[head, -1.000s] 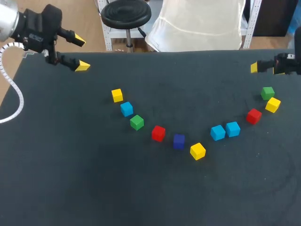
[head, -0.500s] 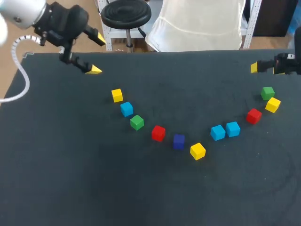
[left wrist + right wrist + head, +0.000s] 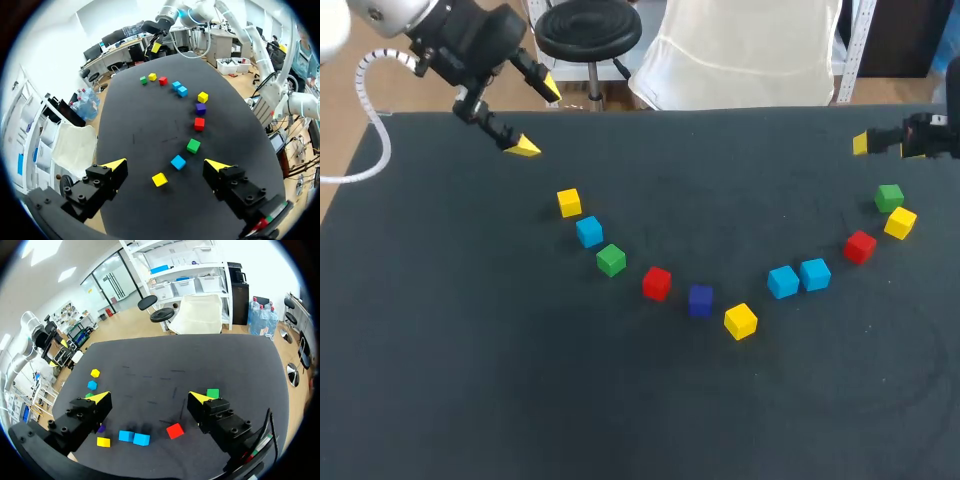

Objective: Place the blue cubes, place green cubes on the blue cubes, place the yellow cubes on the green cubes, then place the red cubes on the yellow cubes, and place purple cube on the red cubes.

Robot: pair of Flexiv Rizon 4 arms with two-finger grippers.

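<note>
Left tool (image 3: 166, 164) and right tool (image 3: 150, 397) hang spread wide.

Eleven small cubes lie singly in a U-shaped line. Descending from the left: left yellow cube (image 3: 569, 203), left blue cube (image 3: 589, 232), left green cube (image 3: 611, 260), left red cube (image 3: 657, 283), purple cube (image 3: 700, 300), low yellow cube (image 3: 741, 321). Rising rightward: inner blue cube (image 3: 782, 282) just beside outer blue cube (image 3: 815, 274), right red cube (image 3: 860, 246), then right yellow cube (image 3: 900, 222) just beside right green cube (image 3: 889, 197).

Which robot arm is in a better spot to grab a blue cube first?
Probably left. The left gripper, open, has a yellow cube straight ahead of its fingers and a blue cube just beyond it. The right gripper has a green cube and red cube nearer than its blue pair.
</note>
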